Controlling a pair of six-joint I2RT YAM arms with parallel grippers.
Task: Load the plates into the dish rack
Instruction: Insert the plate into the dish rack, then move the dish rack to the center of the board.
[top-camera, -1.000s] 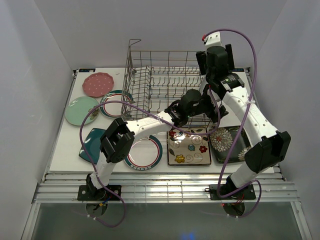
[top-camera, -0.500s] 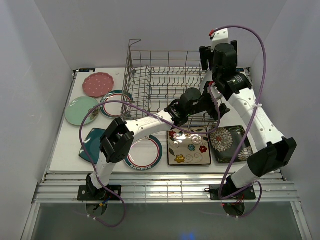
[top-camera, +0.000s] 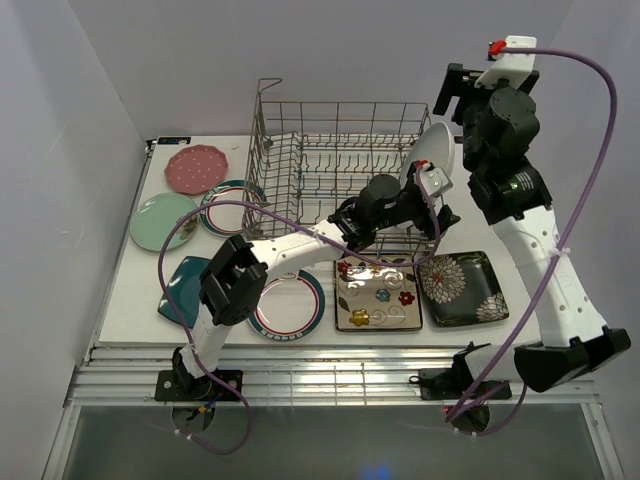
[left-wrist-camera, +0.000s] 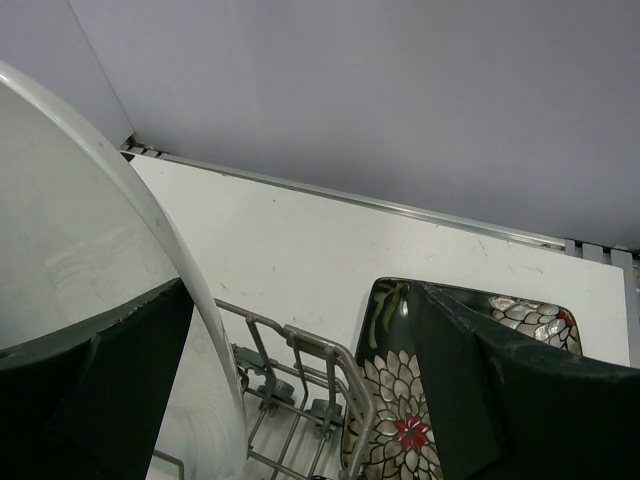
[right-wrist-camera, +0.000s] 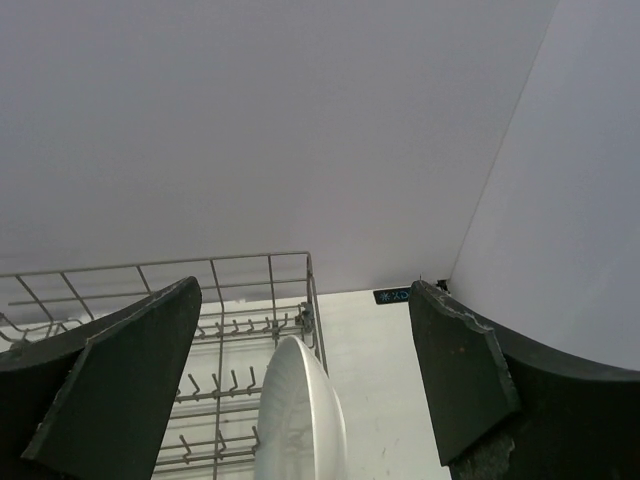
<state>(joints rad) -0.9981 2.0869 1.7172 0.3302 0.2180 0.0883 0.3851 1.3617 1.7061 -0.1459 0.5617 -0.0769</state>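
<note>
The white bench (top-camera: 135, 300) carries the grey wire dish rack (top-camera: 300, 150) at the upper centre of the overhead frame. Left of the rack lies a pink dotted plate (top-camera: 196, 168). Below it are a mint green plate (top-camera: 163, 221) and, just beside that, a teal-and-red-rimmed round plate (top-camera: 232, 207). Across the lower part, from left to right, lie a teal square plate (top-camera: 185, 288), a second rimmed round plate (top-camera: 290, 303), a pale floral square plate (top-camera: 378, 295) and a dark floral square plate (top-camera: 461, 288).
</note>
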